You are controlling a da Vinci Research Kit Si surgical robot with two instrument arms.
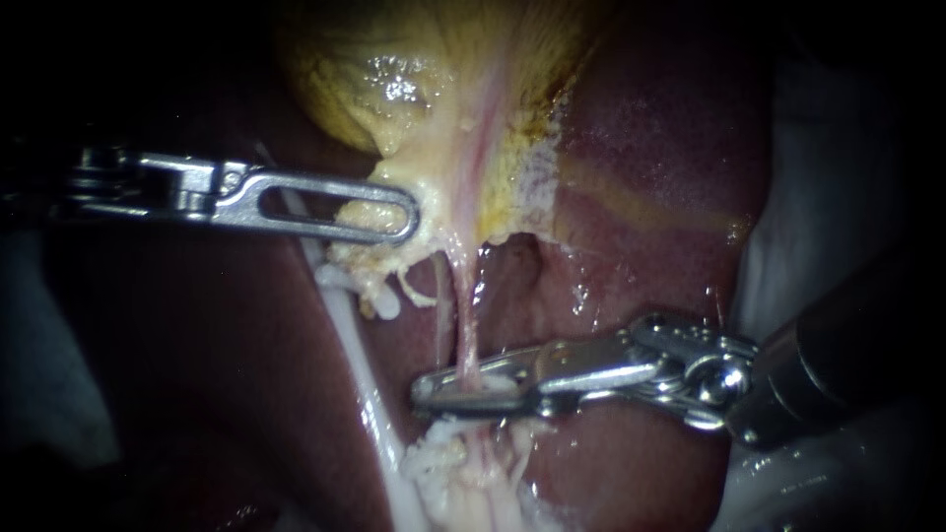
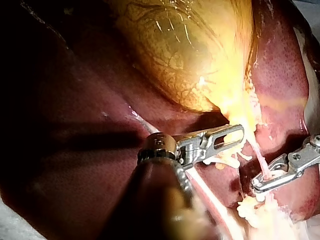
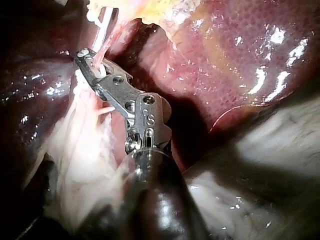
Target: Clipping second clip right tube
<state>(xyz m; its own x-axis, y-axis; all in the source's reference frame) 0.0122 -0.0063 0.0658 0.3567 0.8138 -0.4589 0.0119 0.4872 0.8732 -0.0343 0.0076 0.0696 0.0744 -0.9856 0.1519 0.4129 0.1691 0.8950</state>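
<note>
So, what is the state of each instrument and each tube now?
Left instrument, slotted steel jaws: shut on the yellow gallbladder at its lower edge.
Right instrument, steel jaws: shut on the thin pink right tube.
Right tube: stretched taut.
Thick white left tube: not gripped.

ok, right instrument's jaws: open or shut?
Shut on the right tube: both jaws of the right instrument pinch it from two sides, no gap showing. The left instrument's jaws are shut on the gallbladder.
</note>
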